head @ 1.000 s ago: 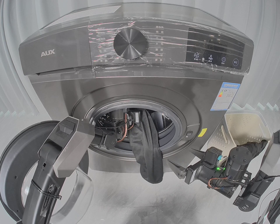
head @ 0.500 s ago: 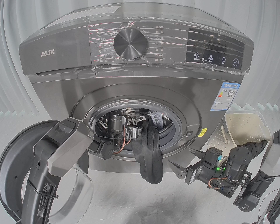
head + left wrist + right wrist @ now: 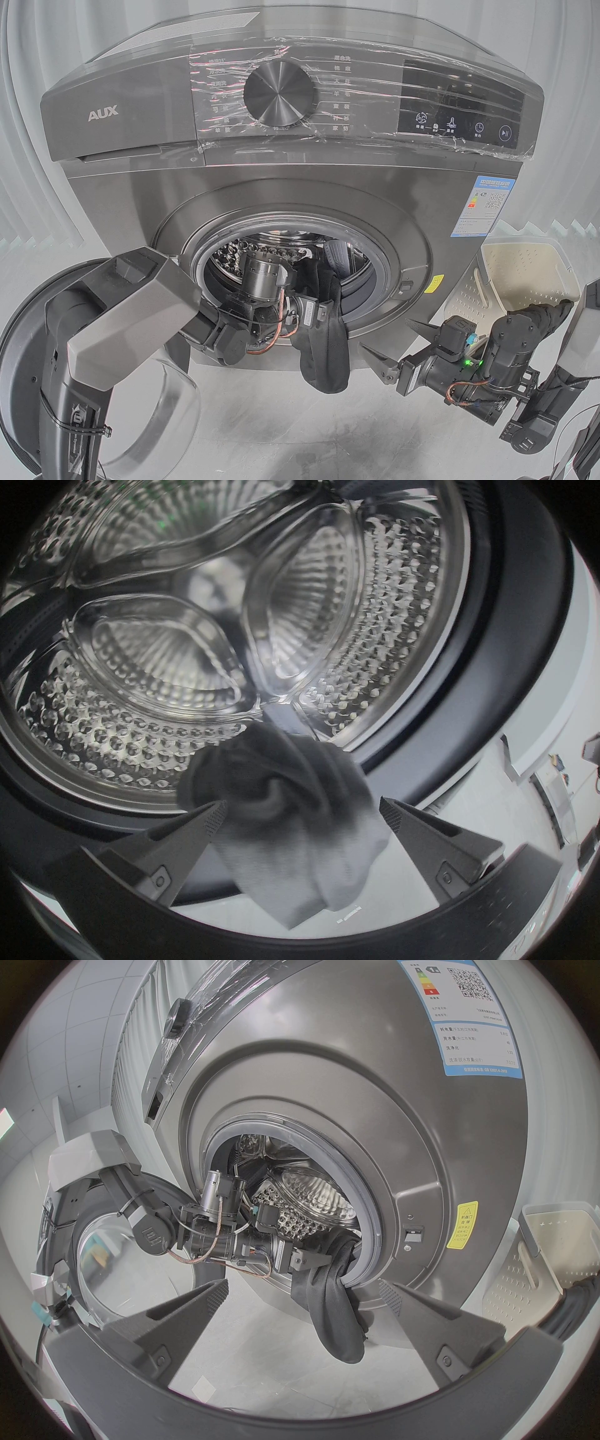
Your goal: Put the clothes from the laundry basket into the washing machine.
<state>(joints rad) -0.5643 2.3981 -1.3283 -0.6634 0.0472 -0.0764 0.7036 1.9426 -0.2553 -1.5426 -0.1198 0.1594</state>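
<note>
Right claw (image 3: 389, 342) low, in front of the washing machine's lower right corner, above the grey floor (image 3: 281, 431); fingers spread wide, nothing between them

Left arm bent in through the port. Left claw (image 3: 300, 808) at the mouth of the drum, released: fingers wide apart, the cloth lying just past the tips and unpinched

Dark garment (image 3: 325, 356) draped over the lower lip of the port, right of centre. Upper part bunched inside on the black gasket and the drum's edge; lower part hangs outside down the front panel, its end clear of the floor

Door (image 3: 22, 337) swung fully open to the left, behind the left arm

Washing machine (image 3: 281, 181) grey, front-loading. Drum (image 3: 156, 661) bright dimpled steel with raised paddles

Laundry basket (image 3: 531, 269), cream perforated plastic, stands just beside the machine's right side; another dark garment lies over its near rim. What lies inside it I cannot tell

Top of machine: round dial (image 3: 279, 94) in the middle of the control panel, panel wrapped in clear film
</note>
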